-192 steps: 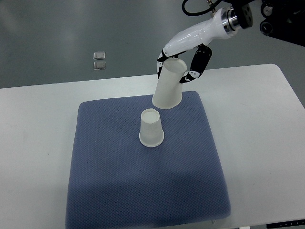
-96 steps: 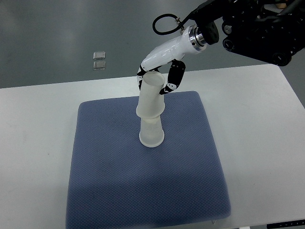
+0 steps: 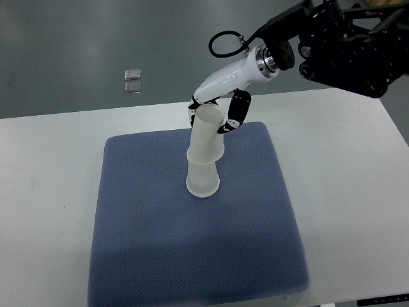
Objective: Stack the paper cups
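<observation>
- The right hand (image 3: 217,112) had its fingers (image 3: 236,110) clamped on the upper cup (image 3: 207,135).
- It sat tilted over the lower cup (image 3: 203,180), mid-mat (image 3: 160,243), on the bench (image 3: 51,192).

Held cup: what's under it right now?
Under the held cup, gripped by the right hand, stands the upside-down cup on the blue mat. Its top is covered, so seating depth is hidden.

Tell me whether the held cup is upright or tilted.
Tilted. The upper cup leans right, its mouth over the lower cup on the blue mat, base gripped by the right robot hand.
</observation>
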`<action>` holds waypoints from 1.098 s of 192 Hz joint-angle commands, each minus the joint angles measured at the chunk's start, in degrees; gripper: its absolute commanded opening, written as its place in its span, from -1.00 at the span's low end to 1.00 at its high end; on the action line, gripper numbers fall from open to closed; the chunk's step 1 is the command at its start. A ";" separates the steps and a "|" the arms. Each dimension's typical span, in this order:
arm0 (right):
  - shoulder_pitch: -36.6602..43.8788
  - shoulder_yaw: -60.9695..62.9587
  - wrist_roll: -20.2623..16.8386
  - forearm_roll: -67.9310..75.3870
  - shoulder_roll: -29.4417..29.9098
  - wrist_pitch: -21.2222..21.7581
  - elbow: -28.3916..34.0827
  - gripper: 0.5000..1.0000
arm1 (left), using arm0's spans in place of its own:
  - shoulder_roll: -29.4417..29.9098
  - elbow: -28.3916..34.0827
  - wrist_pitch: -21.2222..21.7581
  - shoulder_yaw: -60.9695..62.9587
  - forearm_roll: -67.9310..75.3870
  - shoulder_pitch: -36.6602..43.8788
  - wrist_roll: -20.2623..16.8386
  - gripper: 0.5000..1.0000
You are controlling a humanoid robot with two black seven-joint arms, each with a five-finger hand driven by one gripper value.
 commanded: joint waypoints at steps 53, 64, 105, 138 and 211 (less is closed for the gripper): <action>-1.93 -0.10 -0.14 -1.03 1.61 -1.02 -0.60 -0.79 | 0.00 0.00 0.00 0.00 0.04 0.00 0.00 1.00; -1.93 -0.10 -0.14 -1.03 1.52 -1.02 -0.60 -0.73 | 0.00 0.00 0.00 0.00 0.04 0.00 0.00 1.00; -1.93 0.07 -0.05 0.03 1.52 -0.93 -0.60 0.46 | 0.00 0.00 0.00 0.00 0.04 0.00 0.00 1.00; -1.85 0.07 0.04 0.12 1.52 -0.49 -0.60 0.61 | 0.00 0.00 0.00 0.00 0.04 0.00 0.00 1.00; -1.32 0.60 -0.05 0.20 0.38 -0.23 -1.12 0.65 | 0.00 0.00 0.00 0.00 0.04 0.00 0.00 1.00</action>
